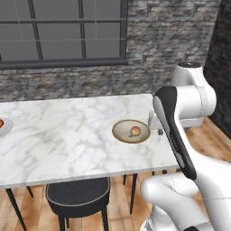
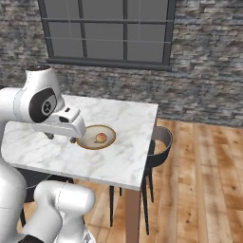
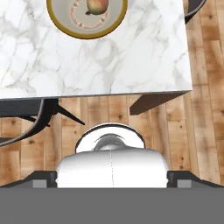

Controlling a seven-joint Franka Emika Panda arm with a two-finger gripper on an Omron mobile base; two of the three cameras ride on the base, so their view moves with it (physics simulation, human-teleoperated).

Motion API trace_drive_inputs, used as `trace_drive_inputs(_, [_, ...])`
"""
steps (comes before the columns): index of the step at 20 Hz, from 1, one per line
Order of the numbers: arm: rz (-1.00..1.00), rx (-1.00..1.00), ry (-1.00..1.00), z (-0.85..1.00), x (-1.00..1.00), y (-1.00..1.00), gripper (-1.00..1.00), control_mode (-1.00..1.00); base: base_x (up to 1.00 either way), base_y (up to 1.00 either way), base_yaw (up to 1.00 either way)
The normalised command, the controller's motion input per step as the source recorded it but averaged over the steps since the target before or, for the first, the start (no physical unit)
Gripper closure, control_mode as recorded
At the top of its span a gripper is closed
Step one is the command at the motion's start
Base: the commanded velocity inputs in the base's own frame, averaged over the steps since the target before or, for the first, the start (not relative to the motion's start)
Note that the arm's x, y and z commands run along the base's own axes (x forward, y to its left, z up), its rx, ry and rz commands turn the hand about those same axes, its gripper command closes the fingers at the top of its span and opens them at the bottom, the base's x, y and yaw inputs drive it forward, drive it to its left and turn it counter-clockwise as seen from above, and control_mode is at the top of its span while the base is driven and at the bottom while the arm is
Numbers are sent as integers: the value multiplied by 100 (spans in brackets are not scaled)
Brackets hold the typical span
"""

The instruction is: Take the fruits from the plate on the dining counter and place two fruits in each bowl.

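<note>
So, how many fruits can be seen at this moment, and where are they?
2. One fruit lies in the bowl near the counter's right end. Another fruit sits on the plate at the left edge, cut off by the frame; more may be hidden there.

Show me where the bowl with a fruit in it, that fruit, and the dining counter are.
bowl (image 1: 121,133): left base view, left inner wall.
fruit (image 1: 135,131): left base view, its middle.
dining counter (image 1: 67,131): left base view, bare marble top.

Grey-veined white marble counter (image 1: 67,135), tan bowl (image 1: 122,133), reddish-orange fruit (image 1: 135,131), grey brick wall (image 1: 171,54).
</note>
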Motion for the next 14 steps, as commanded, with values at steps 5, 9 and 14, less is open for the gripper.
trace_drive_inputs(5, [2,-2,2,0,-21,0,-100,-100,0,0,0])
trace_drive_inputs(9, [0,0,0,0,0,0,-100,-100,0,0,0])
trace_drive_inputs(14, [0,0,0,0,-1,0,-100,-100,0,0,0])
